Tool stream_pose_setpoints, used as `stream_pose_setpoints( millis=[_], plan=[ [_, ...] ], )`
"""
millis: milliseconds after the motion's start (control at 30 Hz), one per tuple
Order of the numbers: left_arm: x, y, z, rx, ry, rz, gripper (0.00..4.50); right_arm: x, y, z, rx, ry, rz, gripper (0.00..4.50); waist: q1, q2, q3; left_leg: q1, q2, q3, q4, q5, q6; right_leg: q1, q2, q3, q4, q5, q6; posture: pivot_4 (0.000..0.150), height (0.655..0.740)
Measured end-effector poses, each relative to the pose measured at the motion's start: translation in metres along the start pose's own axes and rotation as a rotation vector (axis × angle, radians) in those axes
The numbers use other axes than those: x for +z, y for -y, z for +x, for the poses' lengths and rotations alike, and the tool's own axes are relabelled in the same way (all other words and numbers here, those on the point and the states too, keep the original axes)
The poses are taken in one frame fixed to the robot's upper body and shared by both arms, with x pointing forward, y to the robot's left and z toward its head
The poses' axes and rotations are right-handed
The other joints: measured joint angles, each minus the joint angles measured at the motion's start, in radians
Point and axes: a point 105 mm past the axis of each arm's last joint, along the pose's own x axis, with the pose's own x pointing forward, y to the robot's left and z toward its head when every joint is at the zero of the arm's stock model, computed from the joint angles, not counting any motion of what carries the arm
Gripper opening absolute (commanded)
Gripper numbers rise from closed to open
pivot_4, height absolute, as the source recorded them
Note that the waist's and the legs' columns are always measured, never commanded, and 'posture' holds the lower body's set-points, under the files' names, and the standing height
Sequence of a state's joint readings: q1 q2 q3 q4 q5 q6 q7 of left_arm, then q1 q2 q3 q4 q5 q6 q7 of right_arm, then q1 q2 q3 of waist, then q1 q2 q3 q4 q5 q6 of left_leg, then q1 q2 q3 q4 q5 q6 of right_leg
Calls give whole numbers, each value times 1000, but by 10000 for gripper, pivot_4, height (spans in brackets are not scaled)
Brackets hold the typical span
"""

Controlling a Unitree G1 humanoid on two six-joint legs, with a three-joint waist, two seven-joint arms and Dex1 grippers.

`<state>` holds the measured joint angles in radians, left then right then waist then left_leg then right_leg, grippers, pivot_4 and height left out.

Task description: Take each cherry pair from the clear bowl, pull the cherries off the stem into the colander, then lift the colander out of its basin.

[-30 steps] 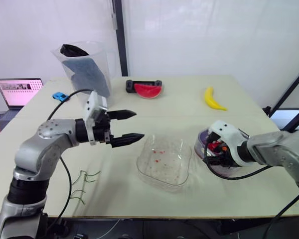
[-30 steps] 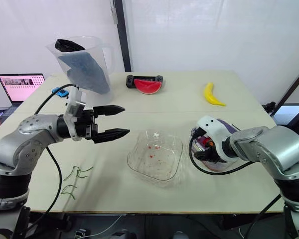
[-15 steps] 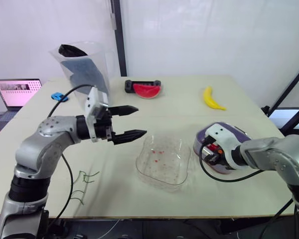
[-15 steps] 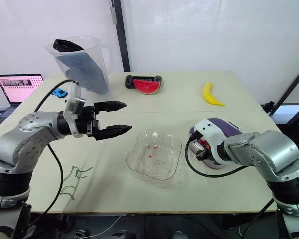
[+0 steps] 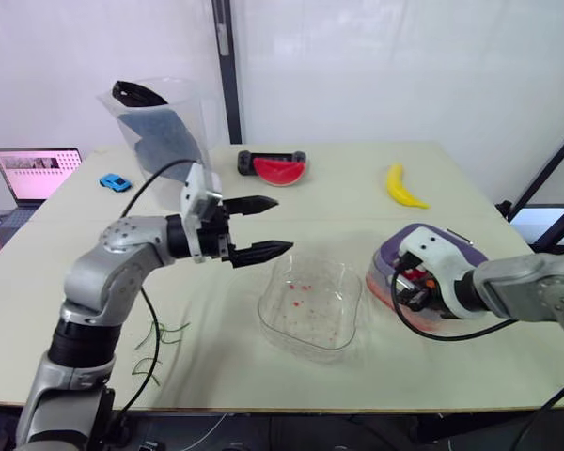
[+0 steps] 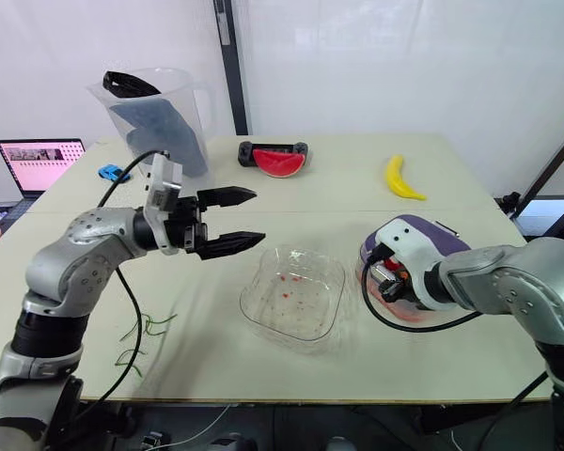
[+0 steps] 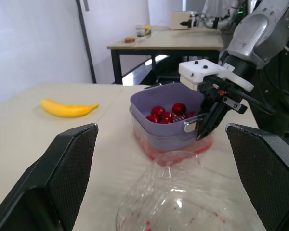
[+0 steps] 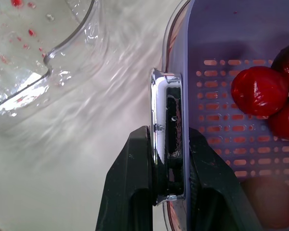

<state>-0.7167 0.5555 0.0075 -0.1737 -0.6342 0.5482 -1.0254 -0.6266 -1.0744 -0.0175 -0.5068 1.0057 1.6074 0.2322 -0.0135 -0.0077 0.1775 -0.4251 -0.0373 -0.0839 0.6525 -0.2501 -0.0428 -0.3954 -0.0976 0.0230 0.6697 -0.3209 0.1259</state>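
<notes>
Colander [image 7: 151, 98]: purple, perforated, sitting inside its clear basin [image 7: 154, 150] at the front right of the table [image 5: 338, 202]. Cherries [image 7: 166, 113] lie piled in its bottom, and red juice is pooled in the basin beneath.

Handling, as I judge it: stiff plastic shell, light even with the fruit in it, probably wet and slick with juice. The small metal handle [image 8: 166, 120] on the near rim is the sensible hold. Lifted from that one side it will want to tip, the cherries will roll to the low edge, and the basin may cling and come up with it. A straight, slow rise suits it, with drips to be expected.

Right gripper [image 8: 167, 139]: fingers pressed in on the handle from both sides, pinching it firmly.

Left gripper [image 5: 280, 224]: fingers spread wide, holding nothing, hovering above the table just beside the far left corner of the bowl [image 5: 263, 305]. Bowl holds no cherry pairs, only red specks. Bare stems [image 5: 160, 334] lie on the table near the left front edge.

Against half a second ago: the left arm has swung in, elbow raised, gripper a little nearer the bowl, spread unchanged. The right gripper has shifted slightly along the colander's near side, and more of the juice-stained basin now shows below the purple rim. Whether the colander has begun to rise, I cannot tell.
</notes>
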Motion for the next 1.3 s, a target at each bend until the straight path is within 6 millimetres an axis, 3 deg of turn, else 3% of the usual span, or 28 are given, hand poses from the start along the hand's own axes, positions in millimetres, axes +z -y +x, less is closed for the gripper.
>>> stream_pose_setpoints(
  millis=[167,567,1300],
  plan=[
    [-8,-4,7,-19,5,-15,45000,1,-1,-14,-25,-16,-78,2400,0,0,0,0,0,0,0,0,0,0,0,0,0,0,0,1500,7400],
    [-4,-10,16,-26,45,18,45000,17,-2,-42,-35,-3,-181,2400,-2,0,0,0,0,0,0,0,0,0,0,0,-1,0,0,1500,7400],
    [-5,-15,10,5,32,22,45000,11,-4,-39,27,-9,-138,2400,-2,0,0,0,0,0,0,0,0,0,0,0,0,0,0,1500,7400]
  ],
)
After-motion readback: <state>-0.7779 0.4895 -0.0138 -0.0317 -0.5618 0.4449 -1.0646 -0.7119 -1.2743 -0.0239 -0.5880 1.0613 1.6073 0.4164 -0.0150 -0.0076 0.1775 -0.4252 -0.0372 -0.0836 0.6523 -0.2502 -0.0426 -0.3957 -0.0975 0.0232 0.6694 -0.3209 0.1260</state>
